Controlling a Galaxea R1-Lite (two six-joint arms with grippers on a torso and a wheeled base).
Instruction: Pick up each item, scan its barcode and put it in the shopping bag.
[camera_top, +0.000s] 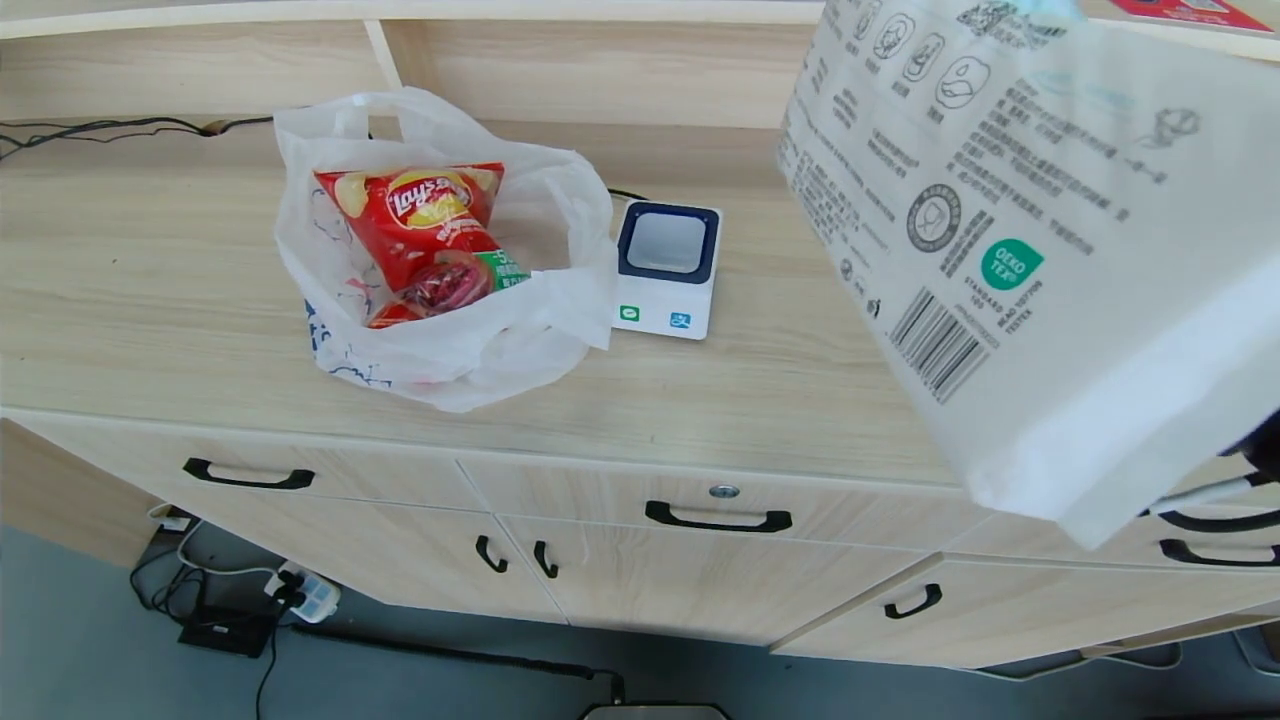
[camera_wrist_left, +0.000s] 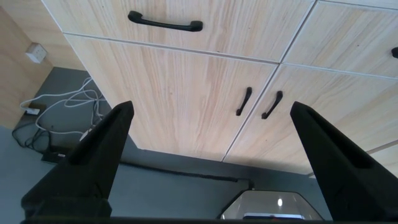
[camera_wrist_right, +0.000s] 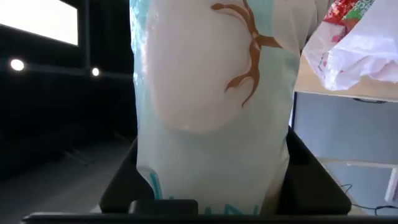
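On the pale wood worktop (camera_top: 150, 300), a white plastic shopping bag (camera_top: 545, 310) sits left of a white, blue-rimmed scanner box (camera_top: 667, 268). Our right claw (camera_wrist_right: 211, 186) grips a large white printed pack (camera_top: 1080, 330) high at right; our left claw (camera_wrist_left: 211, 155) gapes. Next, we judge: barcode to scanner.

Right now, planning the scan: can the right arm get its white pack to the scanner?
Probably yes. The right gripper holds the white pack raised off the counter, bare wood lies between it and the scanner, and the shopping bag sits on the scanner's other side.
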